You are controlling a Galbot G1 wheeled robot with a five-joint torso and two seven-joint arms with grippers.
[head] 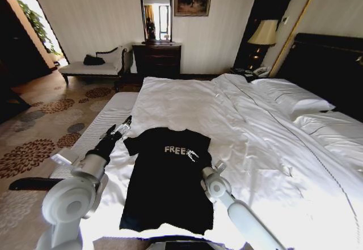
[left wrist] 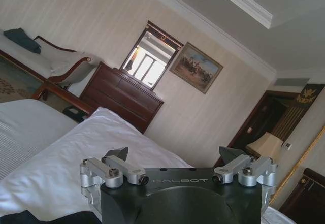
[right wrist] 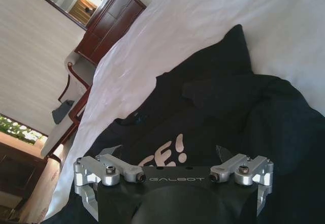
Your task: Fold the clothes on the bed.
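Observation:
The clothes are one black T-shirt (head: pixel 167 193) with white "FREE" lettering, lying flat and face up on the near left part of the white bed (head: pixel 255 136). My left gripper (head: pixel 120 126) hovers open just beyond the shirt's left sleeve, over the bed's edge. The left wrist view shows its fingers spread wide with nothing between them (left wrist: pixel 174 155), above the white duvet (left wrist: pixel 76 163). My right gripper (head: pixel 191 155) is over the chest, right by the lettering. It is open and empty (right wrist: pixel 170 153), and the shirt (right wrist: pixel 218 97) lies flat beyond it.
A striped padded bench (head: pixel 108 119) runs along the bed's left side, with patterned carpet (head: pixel 45 142) past it. A chaise (head: pixel 93 68) and a dark dresser (head: pixel 157 60) stand at the far wall. Pillows (head: pixel 295 97), the headboard (head: pixel 329 63) and a lamp (head: pixel 264 33) are at the right.

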